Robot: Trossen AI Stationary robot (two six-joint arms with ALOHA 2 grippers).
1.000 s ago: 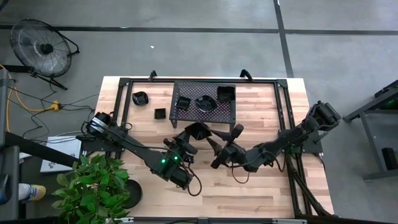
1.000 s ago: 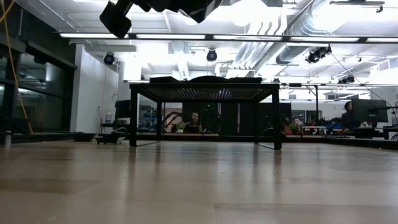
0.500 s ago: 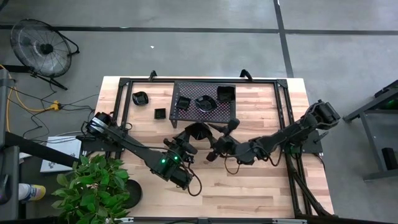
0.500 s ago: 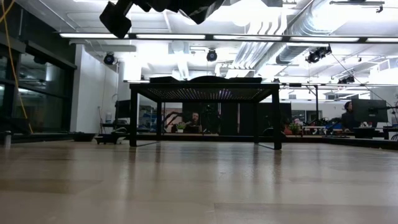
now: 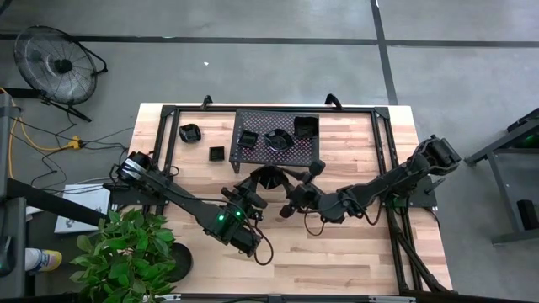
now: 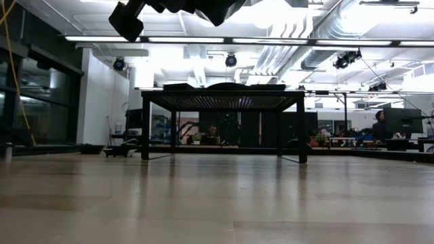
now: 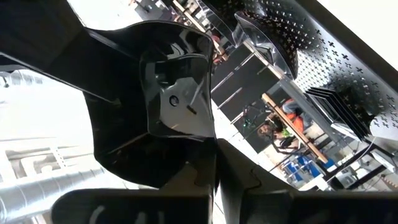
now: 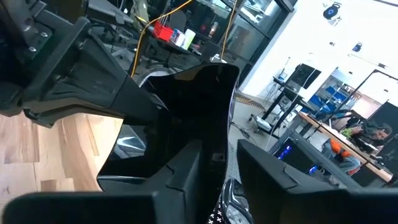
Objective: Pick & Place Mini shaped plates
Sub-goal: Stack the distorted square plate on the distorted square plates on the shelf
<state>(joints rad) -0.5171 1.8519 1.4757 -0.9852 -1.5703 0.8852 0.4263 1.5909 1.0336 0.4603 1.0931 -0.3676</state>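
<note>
A glossy black square mini shaped plate (image 5: 268, 175) hangs above the table's middle with my left gripper (image 5: 257, 188) shut on it. It also shows in the left wrist view (image 7: 168, 93) and the right wrist view (image 8: 180, 112). My right gripper (image 5: 287, 192) comes in level from the right, open, with one finger on each side of the plate's wall (image 8: 219, 93). Three more plates (image 5: 276, 140) lie on the black mesh rack (image 5: 278, 156). Two others (image 5: 190, 132) (image 5: 217, 153) rest on the table to its left. My left gripper pinches the plate's side wall (image 7: 210, 138) between its two shut fingers. The fingers come level from the table's near side. The plate is lifted clear of the table and stands on edge, its hollow turned toward the wrist camera. My right gripper's fingers (image 8: 186, 168) flank the plate's wall; I cannot tell whether they touch it.
The mesh rack (image 6: 224, 95) stands on legs just beyond the two grippers. A black frame (image 5: 168, 135) runs round the table's far part. A potted plant (image 5: 126, 248) stands on the table's near left corner, and a fan stands off its left side. Bare wood lies near the front edge.
My right gripper has moved toward the table's far side, up to the held plate, and has rolled a little. The plate has stayed where it was.
</note>
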